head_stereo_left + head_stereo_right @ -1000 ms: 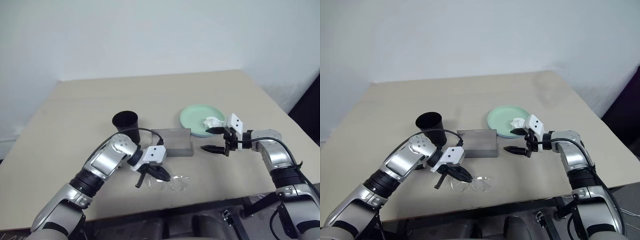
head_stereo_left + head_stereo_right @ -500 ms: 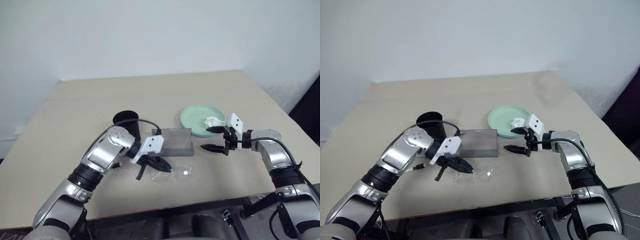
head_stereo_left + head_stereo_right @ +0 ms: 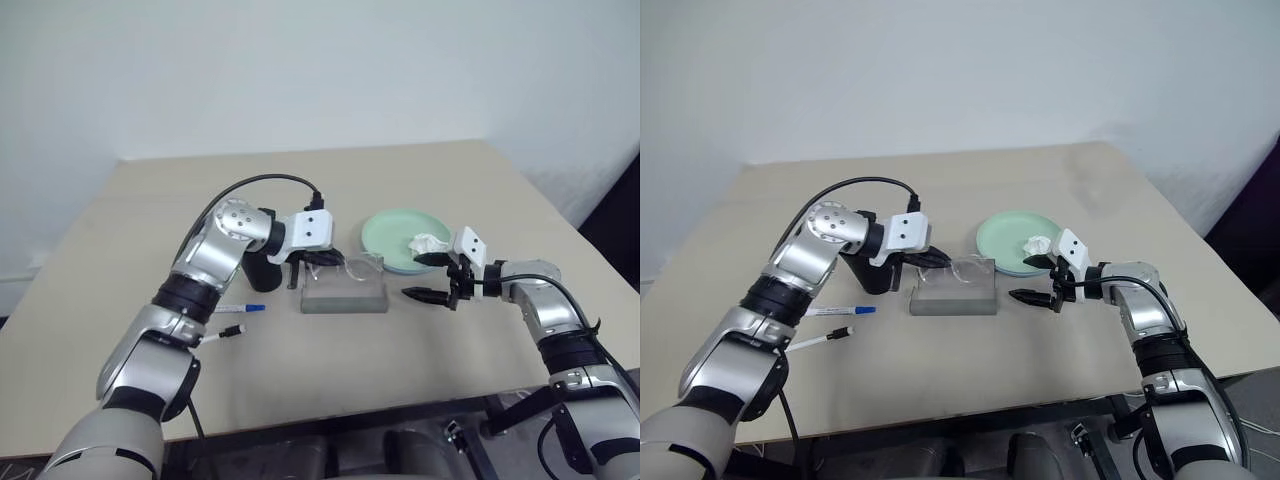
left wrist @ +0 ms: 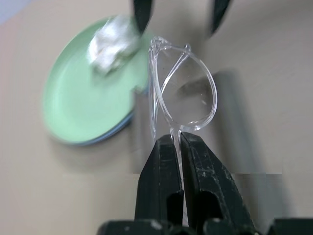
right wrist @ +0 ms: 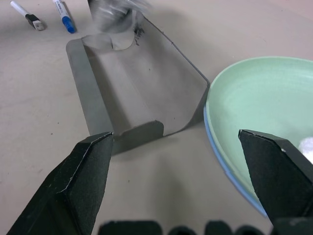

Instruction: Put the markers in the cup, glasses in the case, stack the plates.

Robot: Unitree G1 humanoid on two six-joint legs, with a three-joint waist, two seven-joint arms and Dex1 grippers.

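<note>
My left gripper [image 3: 312, 262] is shut on the clear-framed glasses [image 4: 183, 93], gripping them at the bridge. It holds them just above the grey case [image 3: 343, 291]. The black cup [image 3: 262, 272] stands behind my left forearm, partly hidden. Two markers lie left of the case, one blue-capped [image 3: 240, 308] and one with a black end [image 3: 222, 334]. The pale green plate [image 3: 392, 238] rests on the light blue one, whose rim [image 5: 220, 147] shows beneath. My right gripper [image 3: 428, 277] is open and holds nothing, between the case's right end and the plates.
A crumpled white tissue [image 3: 428, 243] lies on the green plate. The case's near end [image 5: 132, 93] faces my right gripper. The beige table [image 3: 420, 350] ends at a front edge close to the arms, and a wall stands behind it.
My left gripper has lifted the glasses off the table's front and carried them up and away to above the case, uncovering the markers. The right arm has stayed still.
</note>
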